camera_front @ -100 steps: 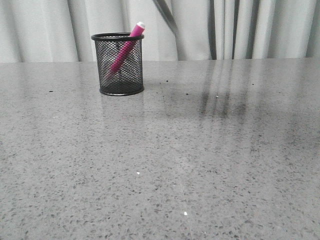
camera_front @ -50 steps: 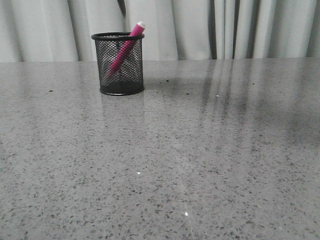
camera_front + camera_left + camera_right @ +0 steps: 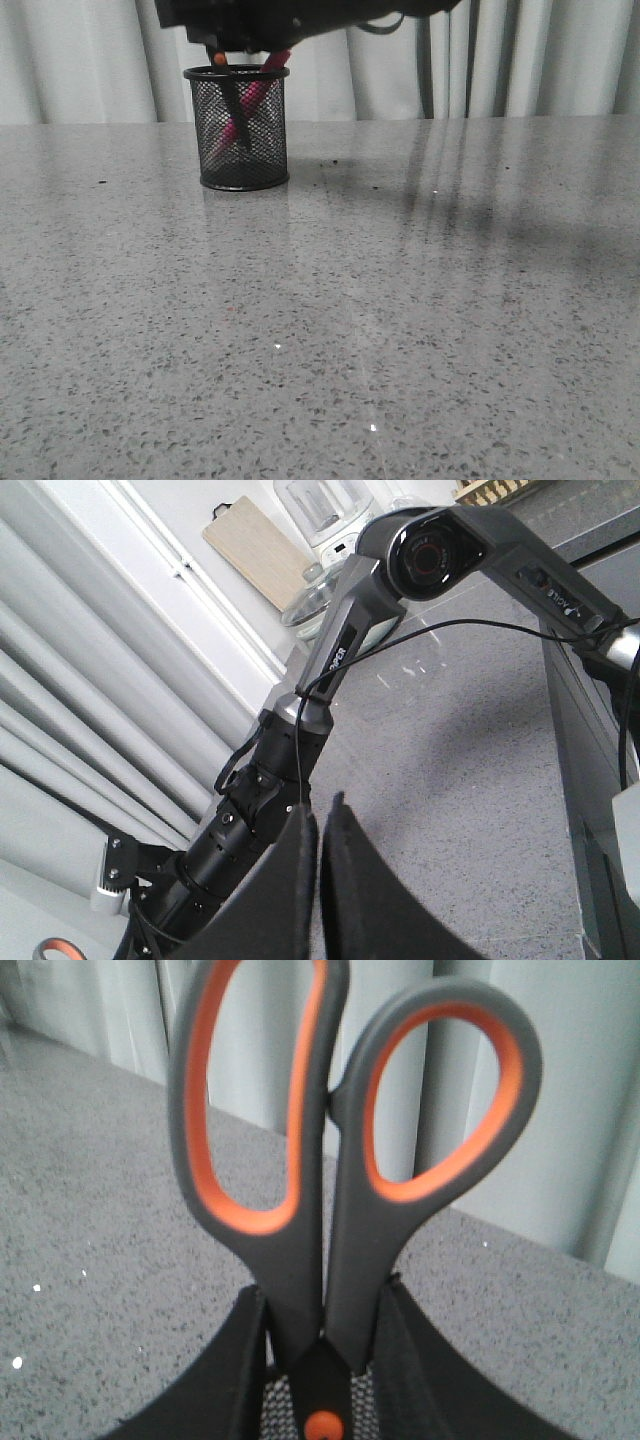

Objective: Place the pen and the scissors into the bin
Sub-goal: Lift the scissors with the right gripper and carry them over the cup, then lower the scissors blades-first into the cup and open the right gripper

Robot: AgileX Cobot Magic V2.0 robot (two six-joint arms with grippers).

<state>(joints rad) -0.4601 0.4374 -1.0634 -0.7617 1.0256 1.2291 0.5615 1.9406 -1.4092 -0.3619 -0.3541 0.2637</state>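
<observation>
From the front, the black wire-mesh bin [image 3: 236, 127] stands on the speckled grey stone worktop [image 3: 330, 330] with the magenta pen [image 3: 250, 105] leaning inside it and the dark scissors [image 3: 232, 105] blades reaching down through its rim under the right arm. The left wrist view shows the left gripper [image 3: 318, 825] with its flat black fingers pressed together on nothing. In the right wrist view, the right gripper [image 3: 322, 1345] has its matte fingers clamped on the scissors' [image 3: 330, 1190] shanks below the grey, orange-lined loops, with mesh beneath.

1. The scissors [image 3: 330, 1190] stand upright, grey handle loops lined in orange, closed against each other.
2. The right gripper's [image 3: 318, 1360] black fingers [image 3: 225, 1375] clamp them just below the loops, beside the orange pivot dot.
3. Speckled grey table [image 3: 90, 1220] and pale curtain [image 3: 590, 1090] lie behind.
</observation>
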